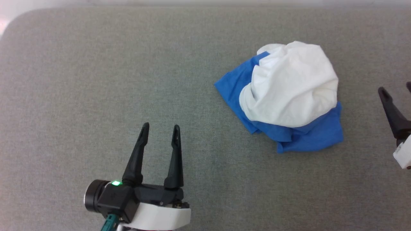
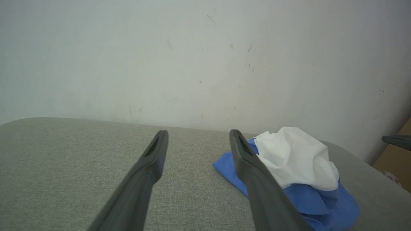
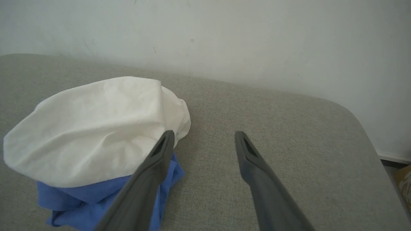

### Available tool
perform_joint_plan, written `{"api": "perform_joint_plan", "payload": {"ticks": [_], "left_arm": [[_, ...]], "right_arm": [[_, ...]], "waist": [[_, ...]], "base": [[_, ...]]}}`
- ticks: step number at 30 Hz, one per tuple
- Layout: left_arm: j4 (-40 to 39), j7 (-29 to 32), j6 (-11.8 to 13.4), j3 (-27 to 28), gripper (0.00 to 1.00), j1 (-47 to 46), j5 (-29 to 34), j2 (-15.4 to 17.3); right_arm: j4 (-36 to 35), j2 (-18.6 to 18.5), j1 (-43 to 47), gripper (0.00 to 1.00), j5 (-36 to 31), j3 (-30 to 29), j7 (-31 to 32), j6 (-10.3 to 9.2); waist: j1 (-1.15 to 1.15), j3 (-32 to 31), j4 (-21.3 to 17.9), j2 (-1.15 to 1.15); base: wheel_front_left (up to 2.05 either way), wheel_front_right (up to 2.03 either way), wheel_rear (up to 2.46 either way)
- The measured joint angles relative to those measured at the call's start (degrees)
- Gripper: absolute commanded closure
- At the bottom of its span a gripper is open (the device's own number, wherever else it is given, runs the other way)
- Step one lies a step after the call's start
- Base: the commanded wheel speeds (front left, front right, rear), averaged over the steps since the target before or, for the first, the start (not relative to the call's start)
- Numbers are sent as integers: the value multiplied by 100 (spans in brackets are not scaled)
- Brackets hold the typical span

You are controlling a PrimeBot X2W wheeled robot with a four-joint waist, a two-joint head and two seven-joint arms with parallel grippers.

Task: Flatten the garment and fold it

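The garment (image 1: 289, 89) lies bunched in a heap on a broad grey fabric-covered surface (image 1: 96, 80), in the right half of the head view and towards the far side. That surface has rounded corners and runs back to a pale, lightly scuffed wall (image 2: 160, 64).

The heap itself is crumpled rather than spread. A rounded mound of white cloth sits on top, and royal-blue cloth sticks out from under it on the left and along the near edge, where it is creased and doubled over.

The left gripper (image 1: 160, 126) is at the lower left of the head view, well apart from the garment, its two dark fingers spread with a clear gap and nothing between them. In its own wrist view the garment (image 2: 298, 160) lies beyond and to the right of the fingers.

The right gripper (image 1: 395, 87) is at the right edge, near the heap but not touching it, fingers likewise parted and empty. Its wrist view shows the garment (image 3: 90, 128) to the left of the fingers.

A small green light (image 1: 116, 183) glows on the left gripper's body.
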Motion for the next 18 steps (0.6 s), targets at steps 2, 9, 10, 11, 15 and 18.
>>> {"api": "perform_joint_plan", "payload": {"ticks": [2, 9, 10, 11, 15, 18], "left_arm": [[27, 0, -79, 13, 0, -35, 76, -101], [80, -1, -286, 14, 0, -241, 298, -354], [84, 0, -310, 14, 0, -271, 316, -381], [85, -1, -318, 11, 0, -304, 336, -408], [85, 0, -323, 0, 0, -333, 388, -455], [84, 0, -324, -16, 0, -343, 397, -474]], "right_arm": [[151, -315, -99, 0, 194, 260, 163, -1], [589, -1010, -232, 0, 621, 857, 497, -3], [630, -1083, -235, 0, 660, 922, 487, -3], [673, -1122, -238, 0, 708, 959, 476, -3], [836, -1247, -260, 0, 826, 1193, 370, -3], [964, -1371, -308, 0, 851, 1451, 316, -3]], "waist": [[0, 122, 26, 0], [1, 522, 209, 0], [0, 571, 249, 0], [1, 619, 292, 0], [0, 805, 454, 0], [0, 932, 561, 0]], "base": [[0, 0, 0], [0, 0, 0], [0, 0, 0], [0, 0, 0], [0, 0, 0], [0, 0, 0]]}}
